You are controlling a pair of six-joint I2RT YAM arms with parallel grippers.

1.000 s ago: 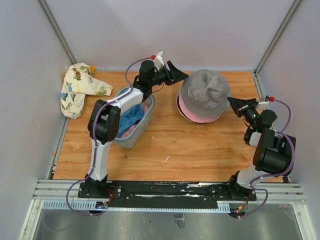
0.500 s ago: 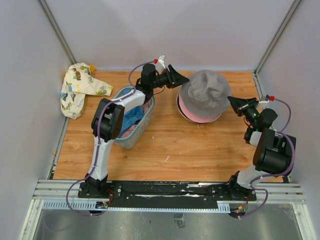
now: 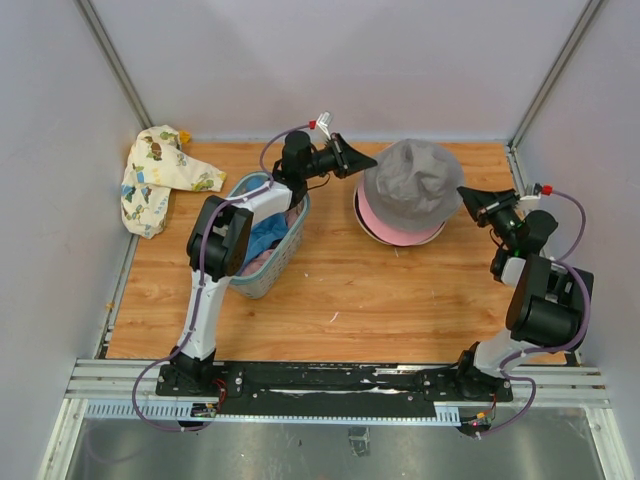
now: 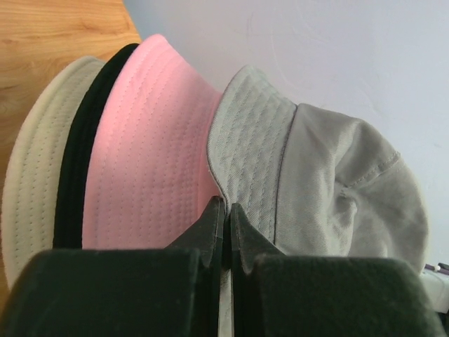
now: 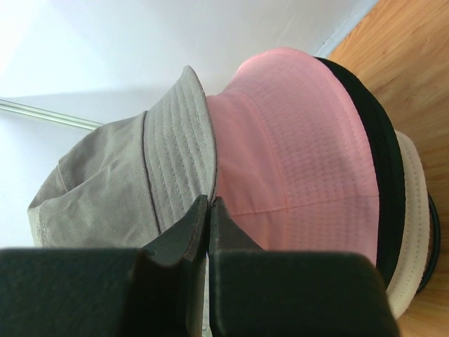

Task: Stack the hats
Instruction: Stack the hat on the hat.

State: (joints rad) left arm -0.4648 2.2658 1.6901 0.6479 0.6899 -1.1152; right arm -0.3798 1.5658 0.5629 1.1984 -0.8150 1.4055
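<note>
Top external view shows me a stack that is well built: the grey hat [image 3: 415, 185] sits on top just right of the middle of the table [image 3: 340, 300], over the pink hat [image 3: 385, 230]. From the left wrist view I also count a black hat [image 4: 74, 182] and a cream hat [image 4: 31, 182] under the pink one. At the left, the mesh basket [image 3: 268, 282] holds teal fabric [image 3: 262, 235] and something pinkish, so I judge that one or two hats are left to bring over. The left gripper [image 3: 370, 157] is at the left edge of the grey brim and the right gripper [image 3: 463, 192] is at its right edge. In both wrist views the jaws are pressed together with almost no gap, and the brim edge runs straight into the tips, so I judge that each one pinches this brim. The release of the grey hat is not yet done.
</note>
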